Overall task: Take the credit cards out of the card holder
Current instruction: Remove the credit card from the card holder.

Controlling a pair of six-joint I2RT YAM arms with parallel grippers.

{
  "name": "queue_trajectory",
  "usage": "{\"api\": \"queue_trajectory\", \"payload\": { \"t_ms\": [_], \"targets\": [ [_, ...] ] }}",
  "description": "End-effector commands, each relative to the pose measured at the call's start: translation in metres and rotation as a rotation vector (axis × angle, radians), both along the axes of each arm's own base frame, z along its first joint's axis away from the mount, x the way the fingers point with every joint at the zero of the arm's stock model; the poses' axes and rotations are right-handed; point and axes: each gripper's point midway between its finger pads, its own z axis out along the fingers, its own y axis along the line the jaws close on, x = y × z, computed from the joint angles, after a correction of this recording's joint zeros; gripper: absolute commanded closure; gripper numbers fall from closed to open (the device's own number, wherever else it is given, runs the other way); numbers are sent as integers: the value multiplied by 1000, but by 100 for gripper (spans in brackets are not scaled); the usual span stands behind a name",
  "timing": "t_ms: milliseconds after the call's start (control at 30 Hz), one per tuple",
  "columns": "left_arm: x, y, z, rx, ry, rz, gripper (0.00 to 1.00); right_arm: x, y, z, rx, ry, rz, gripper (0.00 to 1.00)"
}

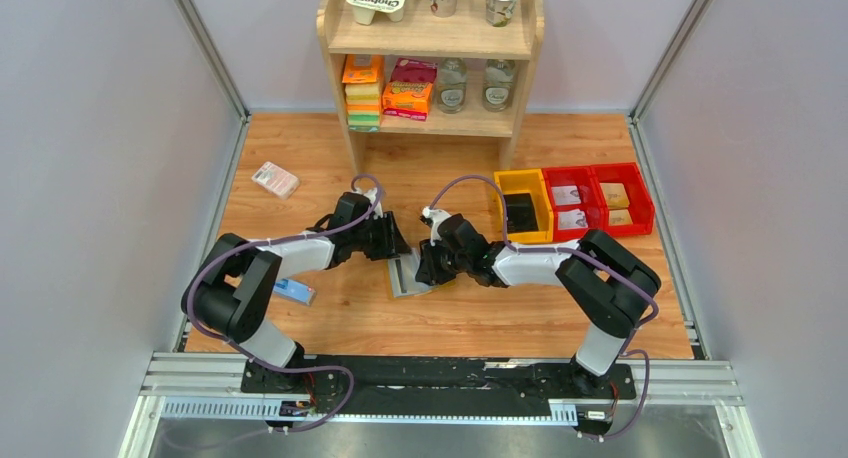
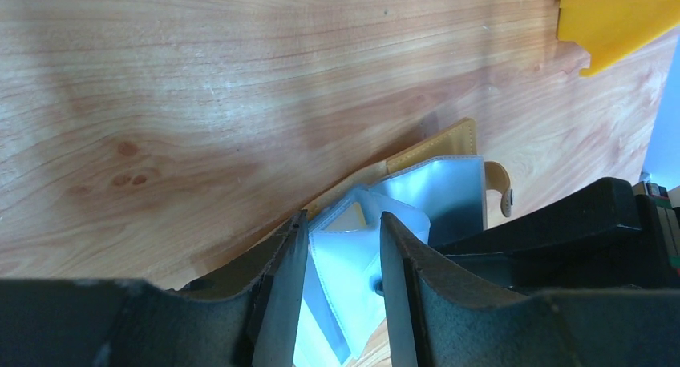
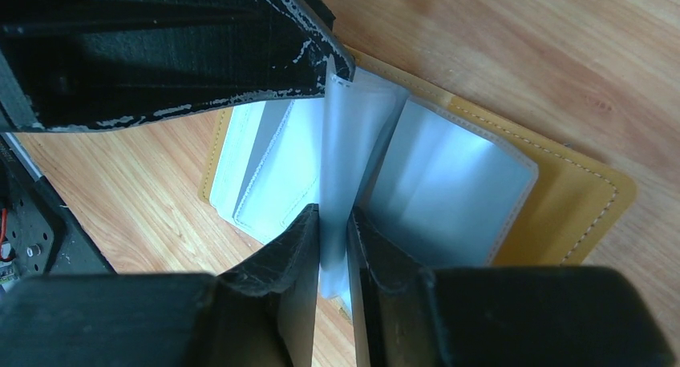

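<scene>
**Two arms meet over an open card holder, no card in sight**

The card holder [image 1: 405, 278] lay open near the middle of the table [image 1: 300, 168]. It sat directly between the two arms, tan cover down and clear pages fanned upward.

The fingers of the right gripper [image 3: 333, 259] were narrowed to a slit on one sleeve [image 3: 337, 159]. That sleeve stood on edge and ran straight out from the fingertips toward the tip of the left gripper [image 2: 341, 287] opposite. The left fingers stood moderately parted astride other pale pages, with no pinch evident. Both grippers were right at the holder, and neither was clearly the nearer.

Any card would likely have to slide out along the pinched sleeve's length, so the pocket's open end was what mattered. Which end that was could not be made out.

No cards showed plainly. A tan patch behind one page in the left wrist view may have been a card or only the cover seen through plastic. From above, the two wrists covered most of the holder. In both wrist views the finger bodies cut off its near part.
</scene>
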Motion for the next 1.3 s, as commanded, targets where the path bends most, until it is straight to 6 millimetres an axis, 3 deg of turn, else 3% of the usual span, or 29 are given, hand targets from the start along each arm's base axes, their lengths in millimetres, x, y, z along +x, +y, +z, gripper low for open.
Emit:
{"api": "queue_trajectory", "payload": {
  "t_ms": [0, 133, 500, 700, 933, 1233, 1267],
  "targets": [
    [13, -14, 24, -63, -75, -30, 53, -15, -23, -34, -110, 68, -6, 77],
    [10, -14, 22, -69, -67, -42, 53, -15, -24, -35, -111, 70, -9, 77],
    [-2, -27, 51, -181, -75, -95, 56, -12, -20, -29, -80, 69, -18, 74],
    [-9, -30, 41, -186, -33, -115, 57, -10, -13, -20, -18, 54, -13, 66],
    [-15, -30, 27, -188, 14, -107, 57, -4, -14, 2, 60, -20, -36, 45],
    [-12, -43, 41, -265, 40, -112, 57, 6, -26, 33, 78, -119, -101, 23],
    [-13, -45, 41, -272, 48, -119, 58, 7, -28, 35, 76, -129, -111, 15]
  ]
}}
